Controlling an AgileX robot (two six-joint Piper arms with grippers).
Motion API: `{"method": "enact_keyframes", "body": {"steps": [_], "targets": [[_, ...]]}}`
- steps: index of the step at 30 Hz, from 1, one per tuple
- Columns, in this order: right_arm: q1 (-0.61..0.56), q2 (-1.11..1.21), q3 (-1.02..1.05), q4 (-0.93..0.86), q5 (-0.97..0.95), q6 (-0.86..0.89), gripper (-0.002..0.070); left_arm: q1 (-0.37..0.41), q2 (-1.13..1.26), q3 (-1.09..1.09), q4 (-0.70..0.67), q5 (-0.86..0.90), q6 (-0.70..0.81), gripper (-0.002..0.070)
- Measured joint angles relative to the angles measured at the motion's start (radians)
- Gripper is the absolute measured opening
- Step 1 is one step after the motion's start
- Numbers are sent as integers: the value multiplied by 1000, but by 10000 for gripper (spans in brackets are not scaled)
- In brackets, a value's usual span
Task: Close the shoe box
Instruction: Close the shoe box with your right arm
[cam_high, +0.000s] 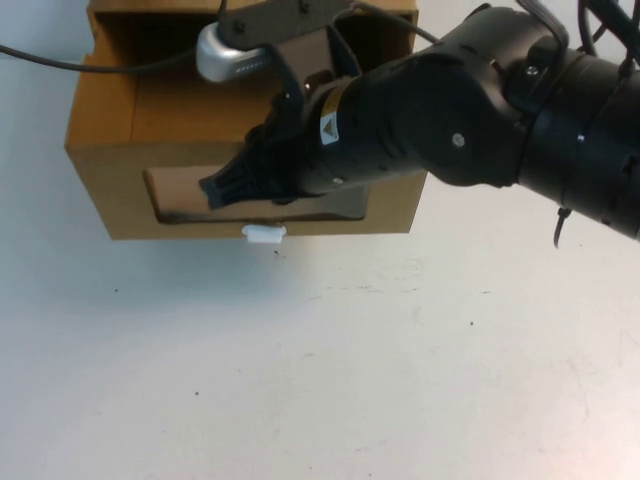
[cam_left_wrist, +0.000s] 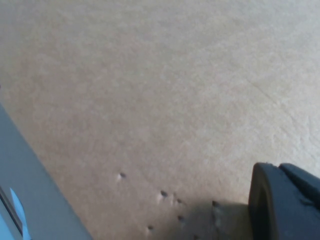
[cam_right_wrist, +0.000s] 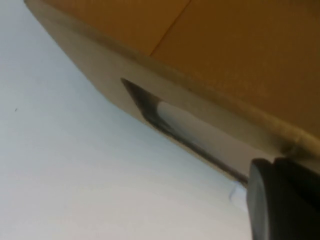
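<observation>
The shoe box (cam_high: 100, 170) is brown cardboard and lies at the far middle of the table. Its drawer stands pulled out toward me, with the inside showing from above. The front has a clear window (cam_high: 175, 195) and a small white pull tab (cam_high: 264, 235) below it. My right gripper (cam_high: 215, 192) reaches in from the right, shut with nothing in it, its tip against the drawer front at the window. The right wrist view shows the window (cam_right_wrist: 185, 125) close by. A dark part of my left gripper (cam_left_wrist: 285, 200) sits against bare cardboard (cam_left_wrist: 150, 75). In the high view the left gripper is hidden.
The light grey table (cam_high: 320, 380) spreads bare in front of the box. My right arm (cam_high: 500, 110) covers the box's right half. A silver camera housing (cam_high: 225, 52) with a black cable sits over the box's far part.
</observation>
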Motion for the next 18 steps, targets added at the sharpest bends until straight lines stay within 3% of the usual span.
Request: {"method": "enact_keyframes", "body": {"steps": [18], "targets": [[-127,107,-116,38,-28,-7,-11,0,0,0,0,3,0,-5]]}}
